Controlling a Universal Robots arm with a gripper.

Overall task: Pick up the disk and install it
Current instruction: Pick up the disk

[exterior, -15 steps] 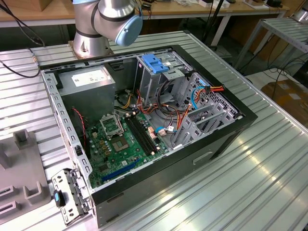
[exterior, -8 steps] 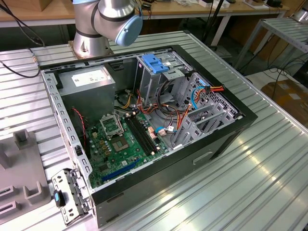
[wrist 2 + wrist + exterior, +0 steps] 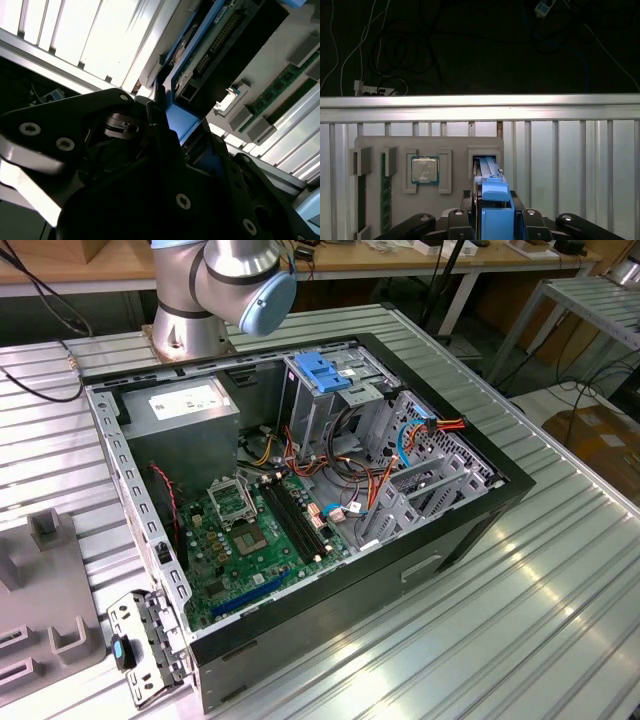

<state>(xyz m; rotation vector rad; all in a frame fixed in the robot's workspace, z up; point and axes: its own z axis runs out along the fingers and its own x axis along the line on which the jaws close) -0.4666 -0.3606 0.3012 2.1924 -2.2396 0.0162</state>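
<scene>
In both wrist views the disk (image 3: 490, 167) stands on edge in a slot of a grey holder plate (image 3: 420, 142). Its blue carrier frame (image 3: 496, 197) sits between the two dark fingers of my gripper (image 3: 494, 202), which press against both sides of it. The second wrist view shows the disk (image 3: 215, 45) from the side, with its circuit board, connector row and blue frame, and my gripper (image 3: 167, 125) closed around the blue edge. The disk's lower part still sits in the holder slot.
The holder plate also carries a processor chip (image 3: 424, 169) and memory sticks (image 3: 384, 185). In the exterior view an open computer case (image 3: 470, 530) lies on the ribbed metal table, with a grey drive cage with a blue latch (image 3: 325, 370), a power-supply box (image 3: 185, 405) and the arm's base (image 3: 230, 280).
</scene>
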